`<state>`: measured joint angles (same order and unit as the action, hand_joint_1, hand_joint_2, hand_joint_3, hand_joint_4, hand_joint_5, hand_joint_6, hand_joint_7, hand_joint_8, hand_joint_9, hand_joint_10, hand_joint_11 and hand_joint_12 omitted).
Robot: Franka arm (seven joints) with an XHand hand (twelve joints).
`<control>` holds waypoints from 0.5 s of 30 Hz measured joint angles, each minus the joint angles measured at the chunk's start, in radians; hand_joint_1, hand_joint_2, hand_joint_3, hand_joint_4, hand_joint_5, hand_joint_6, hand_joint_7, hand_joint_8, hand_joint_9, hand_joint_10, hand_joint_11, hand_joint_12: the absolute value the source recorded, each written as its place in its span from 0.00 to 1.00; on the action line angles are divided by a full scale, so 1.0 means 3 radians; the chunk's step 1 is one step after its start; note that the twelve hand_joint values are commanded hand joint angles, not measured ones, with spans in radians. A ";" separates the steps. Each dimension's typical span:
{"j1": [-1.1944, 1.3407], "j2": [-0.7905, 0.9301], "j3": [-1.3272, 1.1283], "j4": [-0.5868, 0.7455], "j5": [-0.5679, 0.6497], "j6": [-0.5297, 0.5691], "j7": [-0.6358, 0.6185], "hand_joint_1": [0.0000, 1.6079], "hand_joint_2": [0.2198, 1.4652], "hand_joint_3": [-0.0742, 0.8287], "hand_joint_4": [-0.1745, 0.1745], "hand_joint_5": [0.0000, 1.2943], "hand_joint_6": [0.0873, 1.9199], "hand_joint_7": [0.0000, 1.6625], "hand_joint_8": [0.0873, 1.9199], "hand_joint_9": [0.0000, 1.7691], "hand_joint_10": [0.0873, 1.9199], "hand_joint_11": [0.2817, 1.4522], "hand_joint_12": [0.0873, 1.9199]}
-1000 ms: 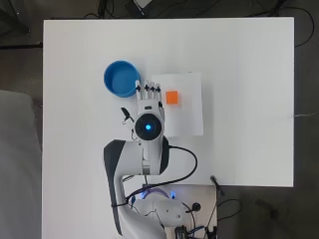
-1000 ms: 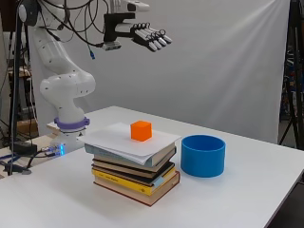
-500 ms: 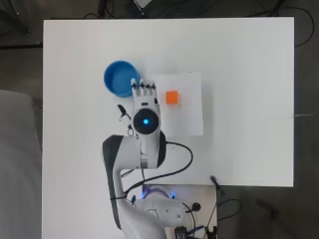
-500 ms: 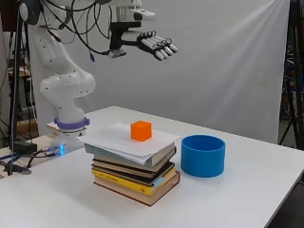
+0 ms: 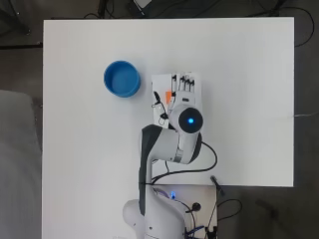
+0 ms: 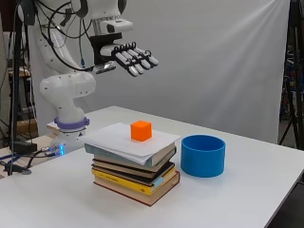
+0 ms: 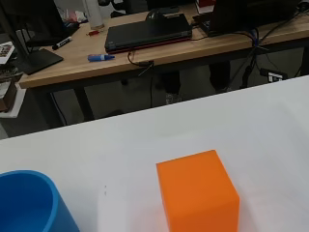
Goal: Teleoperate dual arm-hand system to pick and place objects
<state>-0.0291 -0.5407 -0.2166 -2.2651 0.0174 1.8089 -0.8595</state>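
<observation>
1. Risk: the small orange plastic cube (image 6: 141, 130) sits on a loose white paper sheet (image 6: 118, 141) topping a stack of hardcover books (image 6: 135, 173). If the fingers land off-centre, the cube prob skids on the paper or gets knocked off the stack onto the white table (image 6: 247, 199).
2. Risk: the stack raises the cube above table lvl. A descent set for table height would ram the books and could shift the whole pile.
3. Risk: the round blue plastic bowl (image 6: 203, 155) stands just beside the stack, centre-right of side view. A wide swing w/ the cube may clip its rim.
4. Hand state: the black-and-white robot hand (image 6: 124, 54) has fingers straight and spread, holding nothing.
5. Cube vs hand: in side view the hand is upper left, and the cube is well below it, mid-frame, w/ clear air between. In overhead view the hand (image 5: 182, 84) covers most of the cube (image 5: 169, 94); only an orange sliver shows at its left edge, so roughly above it.
6. Wrist view: cube (image 7: 199, 191) lower centre, bowl edge (image 7: 29, 203) lower left.
</observation>
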 joint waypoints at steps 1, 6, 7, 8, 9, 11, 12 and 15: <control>-0.0007 0.0035 -0.0033 -0.0037 -0.0035 0.0103 0.0011 0.10 0.63 0.07 0.76 0.19 0.00 0.20 0.00 0.26 0.00 0.18 0.00; -0.0022 0.0152 -0.0150 -0.0380 -0.0079 0.0712 -0.0078 0.07 0.61 0.07 0.70 0.15 0.00 0.20 0.00 0.27 0.00 0.20 0.00; -0.0020 0.0210 -0.0191 -0.0450 -0.0042 0.0847 -0.0158 0.07 0.61 0.07 0.70 0.15 0.00 0.20 0.00 0.27 0.00 0.20 0.00; -0.0017 0.0287 -0.0235 -0.0501 0.0006 0.0962 -0.0269 0.07 0.61 0.07 0.69 0.15 0.00 0.20 0.00 0.28 0.00 0.20 0.00; -0.0012 0.0377 -0.0274 -0.0536 0.0056 0.1051 -0.0403 0.07 0.62 0.07 0.68 0.15 0.00 0.19 0.00 0.27 0.00 0.19 0.00; 0.0000 0.0547 -0.0327 -0.0584 0.0179 0.1146 -0.0673 0.09 0.62 0.08 0.67 0.14 0.00 0.18 0.00 0.25 0.00 0.17 0.00; 0.0006 0.0609 -0.0343 -0.0612 0.0257 0.1157 -0.0797 0.10 0.62 0.08 0.66 0.14 0.00 0.17 0.00 0.25 0.00 0.17 0.00; 0.0025 0.0680 -0.0334 -0.0663 0.0424 0.1112 -0.1025 0.09 0.61 0.07 0.64 0.14 0.00 0.16 0.00 0.25 0.00 0.17 0.00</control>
<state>-0.0216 -0.3368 -0.3169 -2.4639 0.1445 2.1425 -1.1670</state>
